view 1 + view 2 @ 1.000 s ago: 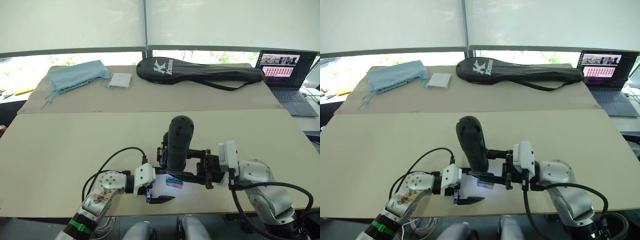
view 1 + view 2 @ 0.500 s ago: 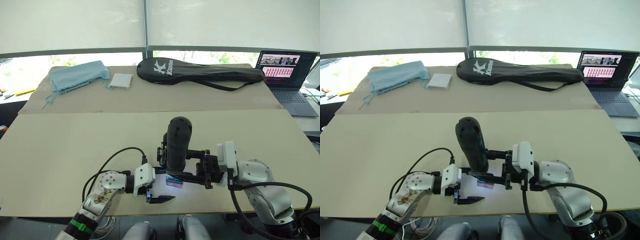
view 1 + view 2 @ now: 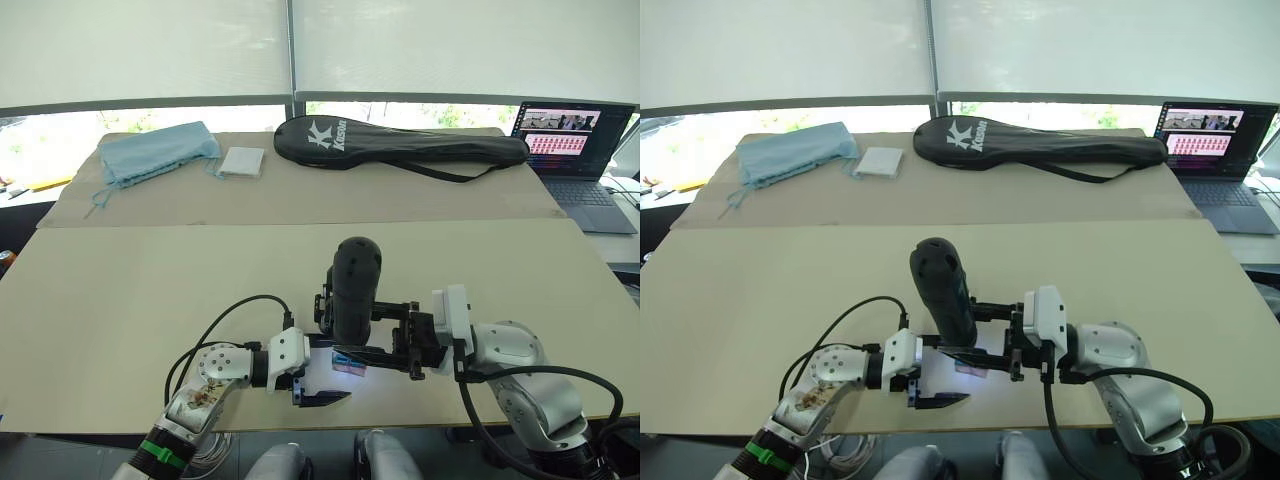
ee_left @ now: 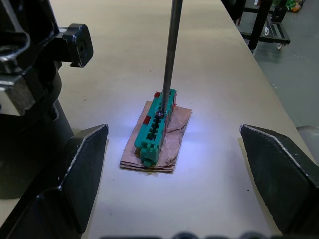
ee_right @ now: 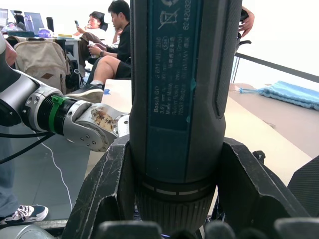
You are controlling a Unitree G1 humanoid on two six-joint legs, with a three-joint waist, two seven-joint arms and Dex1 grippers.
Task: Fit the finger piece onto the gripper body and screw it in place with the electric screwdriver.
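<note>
Surface: beige table (image 3: pixel 120 300), a second table abutting its far edge.
Left gripper (image 3: pixel 322 381): near the front edge, fingers (image 4: pixel 82 164) spread wide apart, holding nothing.
Green block (image 4: pixel 157 127): between those fingers, resting on a brown pad (image 4: pixel 177 137), lit from above.
Electric screwdriver (image 3: pixel 352 290): upright near the front edge, metal bit (image 4: pixel 170 55) tip touching the green block.
Right gripper (image 3: pixel 385 335): clamped around the screwdriver barrel.
Far table: blue cloth (image 3: pixel 155 150), black racket bag (image 3: pixel 400 140), laptop (image 3: pixel 575 150).
</note>
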